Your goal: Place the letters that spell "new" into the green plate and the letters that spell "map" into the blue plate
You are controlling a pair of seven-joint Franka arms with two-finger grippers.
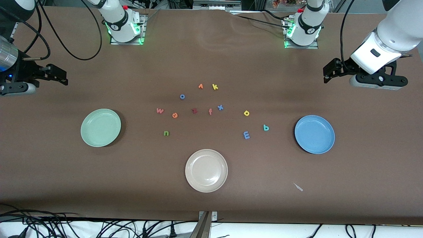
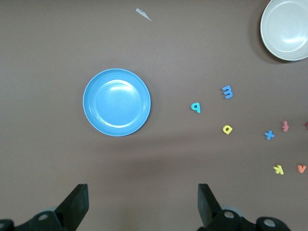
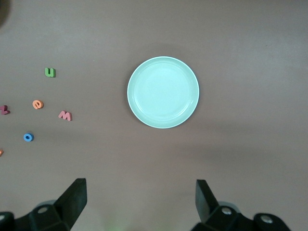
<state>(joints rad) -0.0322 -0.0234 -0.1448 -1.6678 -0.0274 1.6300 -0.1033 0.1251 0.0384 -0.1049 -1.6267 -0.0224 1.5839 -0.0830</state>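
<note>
The green plate [image 1: 100, 127] [image 3: 163, 92] lies toward the right arm's end of the table, the blue plate [image 1: 314, 134] [image 2: 117, 102] toward the left arm's end. Both are bare. Beside the green plate lie the pink w [image 1: 160, 110] [image 3: 65, 115], orange e [image 1: 174, 115] [image 3: 38, 104] and green n [image 1: 166, 133] [image 3: 50, 72]. Near the blue plate lie the blue m [image 1: 246, 135] [image 2: 227, 91], teal p [image 1: 266, 127] [image 2: 195, 107] and yellow a [image 1: 246, 113] [image 2: 227, 129]. My left gripper [image 1: 326, 73] [image 2: 143, 192] hangs open over bare table by the blue plate. My right gripper [image 1: 63, 78] [image 3: 141, 190] hangs open by the green plate, holding nothing.
A beige plate [image 1: 206, 170] sits nearest the front camera, mid-table. Other letters lie in the middle: blue o [image 1: 182, 96], dark red z [image 1: 194, 110], salmon f [image 1: 210, 111], blue x [image 1: 220, 107], yellow k [image 1: 215, 87]. A small pale scrap [image 1: 298, 187] lies near the front edge.
</note>
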